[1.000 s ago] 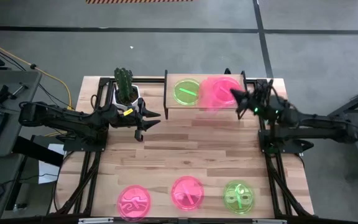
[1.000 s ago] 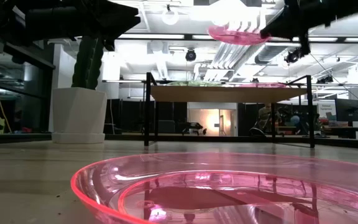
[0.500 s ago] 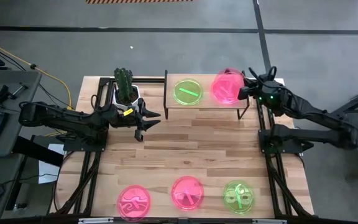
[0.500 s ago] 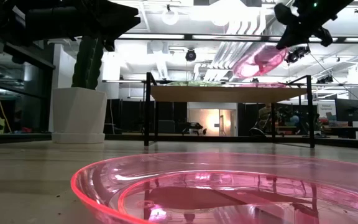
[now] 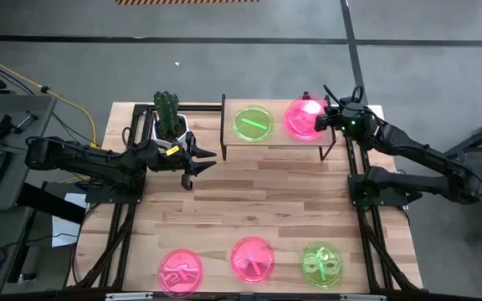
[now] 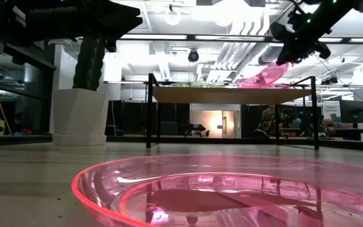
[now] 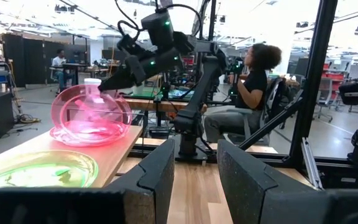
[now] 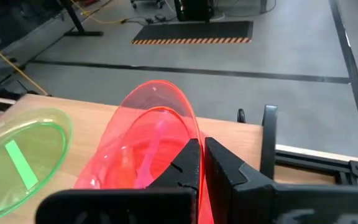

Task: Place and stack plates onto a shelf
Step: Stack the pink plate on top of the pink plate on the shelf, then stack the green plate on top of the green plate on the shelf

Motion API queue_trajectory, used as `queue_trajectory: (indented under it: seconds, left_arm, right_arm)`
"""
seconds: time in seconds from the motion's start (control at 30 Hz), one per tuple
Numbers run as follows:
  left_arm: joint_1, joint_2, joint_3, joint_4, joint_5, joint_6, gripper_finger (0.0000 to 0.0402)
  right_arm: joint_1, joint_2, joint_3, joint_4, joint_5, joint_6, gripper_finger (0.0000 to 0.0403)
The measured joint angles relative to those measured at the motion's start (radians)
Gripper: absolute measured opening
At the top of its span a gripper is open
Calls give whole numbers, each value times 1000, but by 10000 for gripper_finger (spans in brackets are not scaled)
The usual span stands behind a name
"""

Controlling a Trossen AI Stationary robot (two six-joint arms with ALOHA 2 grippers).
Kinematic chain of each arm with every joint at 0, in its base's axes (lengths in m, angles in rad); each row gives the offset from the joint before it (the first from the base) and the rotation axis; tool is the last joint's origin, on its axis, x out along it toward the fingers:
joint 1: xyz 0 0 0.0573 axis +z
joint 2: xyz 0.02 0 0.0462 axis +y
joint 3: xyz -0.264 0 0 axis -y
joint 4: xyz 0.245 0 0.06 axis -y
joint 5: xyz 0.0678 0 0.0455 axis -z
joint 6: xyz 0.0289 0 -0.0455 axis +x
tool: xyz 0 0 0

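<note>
The shelf point(image 5: 229, 139) stands at the table's far edge. On it lie a green plate point(image 5: 252, 124) and, on the right half, a pink plate point(image 7: 73, 135). My right gripper point(image 5: 325, 119) is shut on a second pink plate point(image 5: 302, 117), which is tilted steeply over the lying pink one. It also shows in the low view point(image 6: 263, 74) and the right wrist view point(image 8: 148, 143). My left gripper point(image 5: 207, 156) is open and empty, hovering left of the shelf near the cactus pot point(image 5: 171, 125). My right gripper pinches the tilted pink plate's raised rim point(image 8: 194, 134) between its two fingers, on the plate's right side. The fingers come from the table's right, slanting down. The plate stands steeply tilted, and its lower edge point(image 7: 82, 127) is down at the pink plate lying on the shelf.
Three plates lie along the table's near edge: a pink one point(image 5: 180, 272), a pink one point(image 5: 252, 258) and a green one point(image 5: 320, 264). The shelf's black legs point(image 5: 223, 155) stand between my two grippers. A person point(image 7: 253, 81) sits beyond the table.
My right gripper has moved toward the table's far edge and down toward the shelf. It has tipped the pink plate from level, high above the shelf, to steeply tilted with its lower edge at the lying pink plate.
</note>
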Motion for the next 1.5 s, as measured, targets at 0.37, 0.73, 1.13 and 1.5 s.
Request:
queue_trajectory:
  seconds: [0.37,0.73,1.13,1.5]
  left_arm:
    - [0,0,0,0,0,0,113]
    - [0,0,0,-1,0,-1,113]
    - [0,0,0,-3,0,0,113]
    - [0,0,0,-17,0,0,113]
  right_arm:
    - [-15,77,0,8,-9,1,0]
    - [-15,74,0,5,-57,-28,24]
    - [-11,-2,33,-33,-101,-121,161]
    - [242,-205,-219,136,-305,-95,170]
